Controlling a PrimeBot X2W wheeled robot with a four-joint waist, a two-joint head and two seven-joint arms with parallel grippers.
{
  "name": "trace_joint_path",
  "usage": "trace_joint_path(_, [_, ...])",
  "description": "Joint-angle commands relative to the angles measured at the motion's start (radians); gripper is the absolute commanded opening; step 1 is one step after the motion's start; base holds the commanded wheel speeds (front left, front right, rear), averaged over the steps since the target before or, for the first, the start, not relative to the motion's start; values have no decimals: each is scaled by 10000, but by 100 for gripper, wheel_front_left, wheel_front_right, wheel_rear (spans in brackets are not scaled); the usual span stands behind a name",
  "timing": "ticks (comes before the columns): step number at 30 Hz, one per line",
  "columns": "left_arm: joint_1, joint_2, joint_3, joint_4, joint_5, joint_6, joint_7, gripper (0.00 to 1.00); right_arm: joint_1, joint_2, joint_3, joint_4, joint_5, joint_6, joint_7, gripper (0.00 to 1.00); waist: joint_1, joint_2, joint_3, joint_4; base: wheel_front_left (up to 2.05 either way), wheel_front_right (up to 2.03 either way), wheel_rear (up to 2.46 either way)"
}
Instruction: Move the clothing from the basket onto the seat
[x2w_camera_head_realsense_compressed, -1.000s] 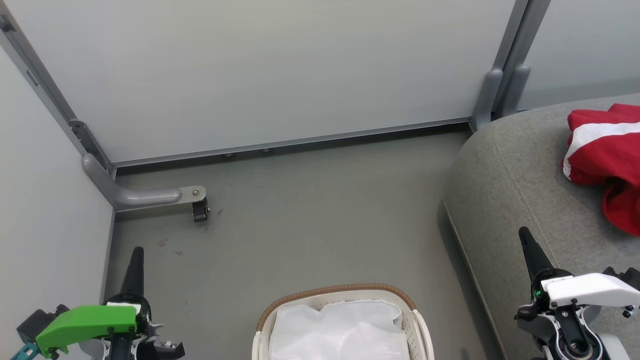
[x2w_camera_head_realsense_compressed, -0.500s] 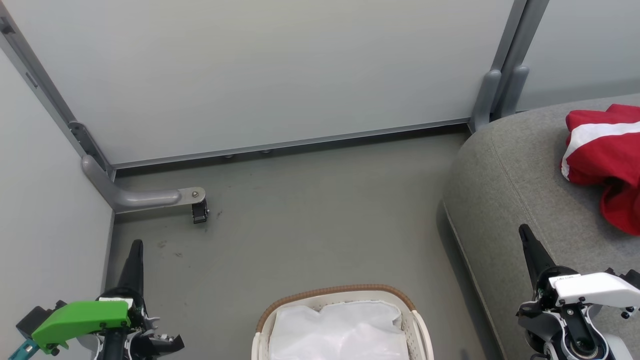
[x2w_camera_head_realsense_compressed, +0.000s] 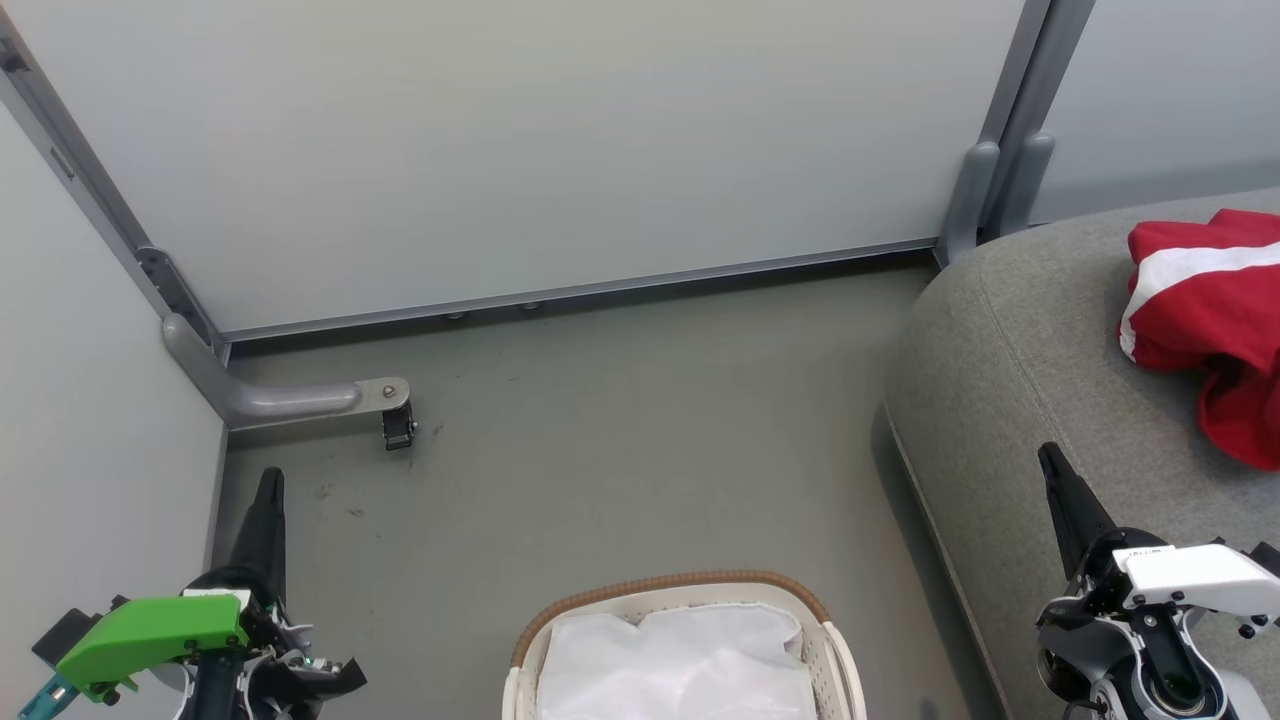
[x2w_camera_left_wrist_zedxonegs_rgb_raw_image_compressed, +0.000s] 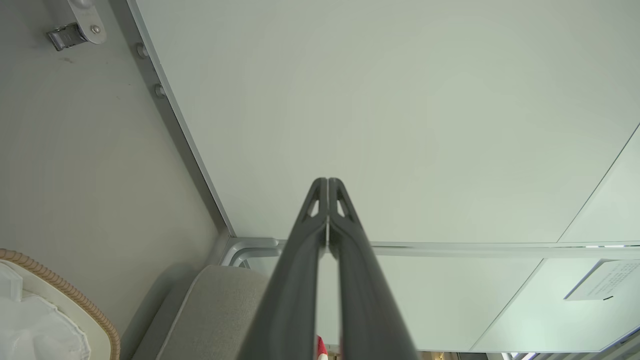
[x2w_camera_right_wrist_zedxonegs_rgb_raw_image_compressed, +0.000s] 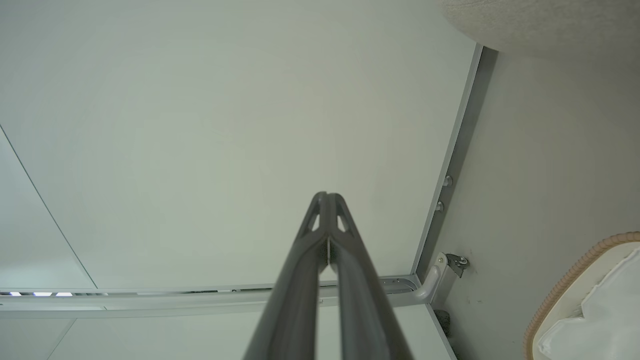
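We see the red-and-white clothing (x2w_camera_head_realsense_compressed: 1205, 300) bunched on the seat (x2w_camera_head_realsense_compressed: 1010, 380), far right in the head view. It's up and to the right of our right claw (x2w_camera_head_realsense_compressed: 1048, 455), well apart from it. Right claw's fingers are pressed together, holding nothing, tip over the seat's near part. Left claw (x2w_camera_head_realsense_compressed: 270, 475) is at lower left, also closed tight & empty, over the floor (x2w_camera_head_realsense_compressed: 620, 430) near the side wall (x2w_camera_head_realsense_compressed: 100, 400). The basket (x2w_camera_head_realsense_compressed: 672, 585) sits btwn the two claws at bottom centre, w/ its white liner (x2w_camera_head_realsense_compressed: 680, 660) showing inside. The clothing lies well apart from the basket.
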Motion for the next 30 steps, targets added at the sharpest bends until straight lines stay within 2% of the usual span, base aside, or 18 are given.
trace_joint_path(1, [-153, 65, 34, -35, -51, -69, 40, 0, 97, -59, -25, -48, 61, 0, 25, 0, 0, 0, -1, 0, 0, 0, 0])
trace_joint_path(30, [-143, 66, 32, -29, -50, -66, 37, 0, 97, -59, -21, -46, 62, 0, 22, 0, 0, 0, -1, 0, 0, 0, 0])
